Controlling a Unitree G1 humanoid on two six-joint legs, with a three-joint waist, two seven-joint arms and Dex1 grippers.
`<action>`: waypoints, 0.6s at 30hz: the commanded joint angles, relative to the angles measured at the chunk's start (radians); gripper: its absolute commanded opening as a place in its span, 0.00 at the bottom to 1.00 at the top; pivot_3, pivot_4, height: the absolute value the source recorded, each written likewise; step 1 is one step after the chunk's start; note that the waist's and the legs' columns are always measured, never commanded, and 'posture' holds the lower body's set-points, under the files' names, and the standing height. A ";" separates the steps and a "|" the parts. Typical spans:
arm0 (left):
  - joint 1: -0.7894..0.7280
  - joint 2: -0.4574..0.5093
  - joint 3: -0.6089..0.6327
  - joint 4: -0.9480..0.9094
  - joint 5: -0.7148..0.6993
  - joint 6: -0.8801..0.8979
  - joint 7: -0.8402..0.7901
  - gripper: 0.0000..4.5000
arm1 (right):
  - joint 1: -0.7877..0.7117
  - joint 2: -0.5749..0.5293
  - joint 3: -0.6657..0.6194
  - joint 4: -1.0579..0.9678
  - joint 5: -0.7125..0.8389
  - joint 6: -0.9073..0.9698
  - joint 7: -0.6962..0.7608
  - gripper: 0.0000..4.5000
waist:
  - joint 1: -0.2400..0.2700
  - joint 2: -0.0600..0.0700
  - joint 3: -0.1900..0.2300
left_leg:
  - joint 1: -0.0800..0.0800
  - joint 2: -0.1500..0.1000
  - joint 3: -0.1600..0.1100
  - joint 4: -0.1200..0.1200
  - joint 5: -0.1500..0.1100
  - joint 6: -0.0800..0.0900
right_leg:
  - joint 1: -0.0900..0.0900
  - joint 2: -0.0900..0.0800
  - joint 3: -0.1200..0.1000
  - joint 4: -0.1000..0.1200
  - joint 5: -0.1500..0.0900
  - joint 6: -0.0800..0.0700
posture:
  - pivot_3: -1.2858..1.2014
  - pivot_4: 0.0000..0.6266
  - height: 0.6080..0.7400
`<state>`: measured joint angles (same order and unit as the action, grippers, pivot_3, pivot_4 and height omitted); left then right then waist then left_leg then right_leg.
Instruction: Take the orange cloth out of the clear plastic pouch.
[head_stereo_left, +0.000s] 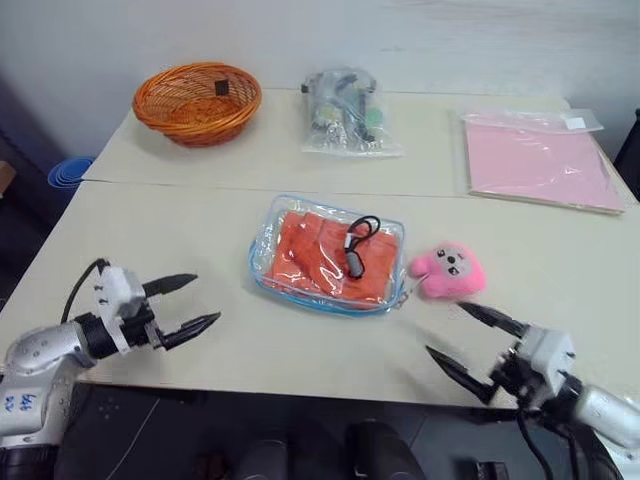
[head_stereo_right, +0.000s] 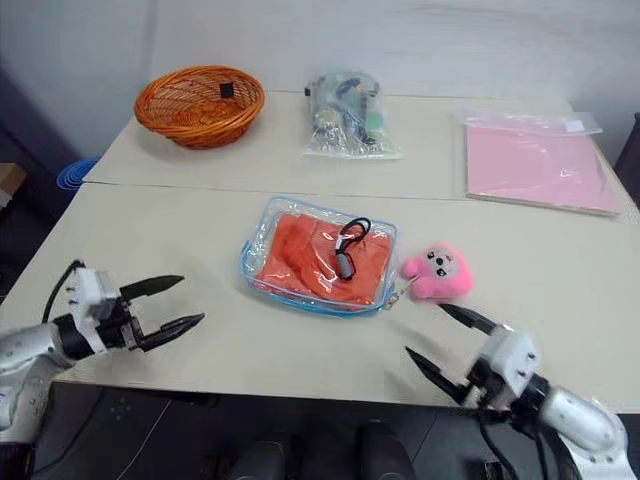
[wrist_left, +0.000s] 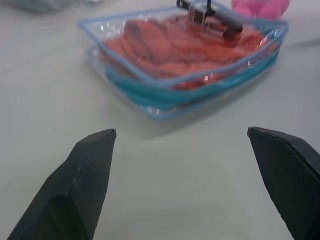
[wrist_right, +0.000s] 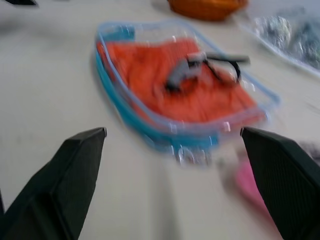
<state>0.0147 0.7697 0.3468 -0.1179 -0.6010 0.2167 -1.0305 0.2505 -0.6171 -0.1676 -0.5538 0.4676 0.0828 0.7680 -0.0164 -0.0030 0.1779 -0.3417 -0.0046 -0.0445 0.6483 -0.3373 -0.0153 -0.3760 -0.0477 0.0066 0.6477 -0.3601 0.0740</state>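
On the beige table (head_stereo_left: 200, 200), largest to smallest: a pink sheet in a flat clear sleeve (head_stereo_left: 540, 160) lies at the far right; a wicker basket (head_stereo_left: 197, 102) stands at the far left; a clear bag of mixed items (head_stereo_left: 347, 112) sits between the two at the far edge. At the table's centre lies the pouch (head_stereo_left: 328, 253), flat, its blue zipper edging closed around the cloth (head_stereo_left: 315, 255), which is folded inside it and shows through the clear wall. A small dark object on a black cord (head_stereo_left: 358, 250) rests on the pouch's upper face. Just right of the pouch, touching or nearly touching its right corner, lies a pink plush toy (head_stereo_left: 448, 271). Left gripper (head_stereo_left: 195, 304): over the near left of the table, pointing right toward the pouch, fingers spread wide, empty, well apart from the pouch. Right gripper (head_stereo_left: 462, 340): at the near right edge, pointing left and far toward the pouch and toy, fingers likewise spread wide, empty, near the toy but not touching it.
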 joint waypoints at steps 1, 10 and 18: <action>-0.007 0.024 -0.003 -0.036 -0.039 0.027 -0.065 0.99 | -0.242 0.038 0.124 -0.053 0.058 0.326 -0.182 1.00 | -0.010 -0.001 0.000 | 0.001 0.000 0.000 0.000 0.000 -0.001 | 0.000 0.000 0.000 0.000 0.000 0.000 | 0.52 0.24 1.00; -0.048 -0.007 -0.053 -0.136 -0.053 0.081 -0.049 0.99 | -0.664 0.267 0.349 0.229 -0.095 0.709 -0.455 1.00 | -0.004 -0.002 0.000 | -0.020 -0.001 -0.003 0.003 0.004 -0.008 | -0.024 0.000 -0.001 0.010 0.000 0.000 | 0.52 0.24 1.00; -0.044 -0.026 -0.057 -0.156 -0.030 0.057 -0.019 1.00 | -0.735 0.345 0.354 0.313 -0.140 0.685 -0.451 0.55 | -0.015 -0.002 0.000 | -0.033 -0.002 -0.001 0.012 0.004 -0.007 | -0.035 0.000 -0.001 0.014 0.001 0.002 | 0.52 0.24 1.00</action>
<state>-0.0313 0.7480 0.2737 -0.2317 -0.6358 0.2958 -1.0565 -0.4703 -0.2860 0.1960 -0.2257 0.3293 0.7997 0.3014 -0.0312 -0.0050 0.1775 -0.3747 -0.0060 -0.0450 0.6600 -0.3330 -0.0228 -0.4108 -0.0474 0.0061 0.6619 -0.3591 0.0759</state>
